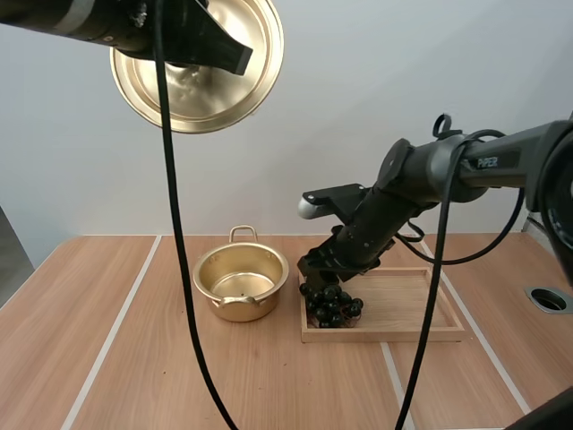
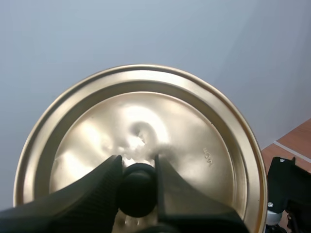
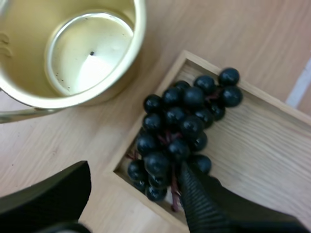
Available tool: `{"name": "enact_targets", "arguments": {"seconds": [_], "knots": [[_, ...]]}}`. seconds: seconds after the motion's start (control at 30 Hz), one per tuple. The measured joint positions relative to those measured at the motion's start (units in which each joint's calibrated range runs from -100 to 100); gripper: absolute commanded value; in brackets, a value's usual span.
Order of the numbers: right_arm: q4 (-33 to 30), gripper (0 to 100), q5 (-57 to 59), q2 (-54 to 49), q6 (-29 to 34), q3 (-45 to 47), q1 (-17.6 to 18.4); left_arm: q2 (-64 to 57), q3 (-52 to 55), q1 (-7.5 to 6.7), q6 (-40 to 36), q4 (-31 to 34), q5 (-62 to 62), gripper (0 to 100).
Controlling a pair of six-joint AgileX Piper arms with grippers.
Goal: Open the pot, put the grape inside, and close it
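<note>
The right gripper [image 3: 135, 170] hangs with its fingers spread wide, gripping nothing, directly over the grapes [image 3: 180, 126], and the coming move turns on that relation. The near end of the bunch sits in the gap between the two fingertips. From there its long axis runs forward, away from the claw, slanting toward the side of the finger that is over the tray [image 3: 262, 145]. That finger looks to be just beside or touching the stem at the bunch's near end (contact cannot be told for sure). The other finger stands outside the tray's edge, over the bare table [image 1: 134, 358], well apart from the fruit. The span is therefore lopsided: a straight closing would likely catch only the near berries and stem, so the claw probably needs to settle lower and a little forward along the bunch. The bunch lies in the tray corner closest to the pot [image 1: 240, 309], which stands open ahead of the claw on its outer-finger side, just beside the tray. The carry that follows should be short. The left gripper [image 2: 137, 165] is far above and well apart, clenched on the black knob [image 2: 137, 191] of the lid [image 2: 194, 136], so the right arm is plainly the nearer one.
</note>
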Motion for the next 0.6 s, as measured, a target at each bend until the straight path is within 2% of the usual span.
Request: {"name": "enact_targets", "arguments": {"seconds": [0.23, 0.6], "knots": [[-3.2, 89, -7.3, 3.6, 2.5, 0.0, 0.9, -2.3, -0.4, 0.00, -0.4, 0.0, 0.8, 0], [-7.9, 89, -12.6, 7.9, 4.2, 0.0, 0.9, -2.7, -1.5, 0.00, -0.7, -0.1, 1.9, 0]]}}
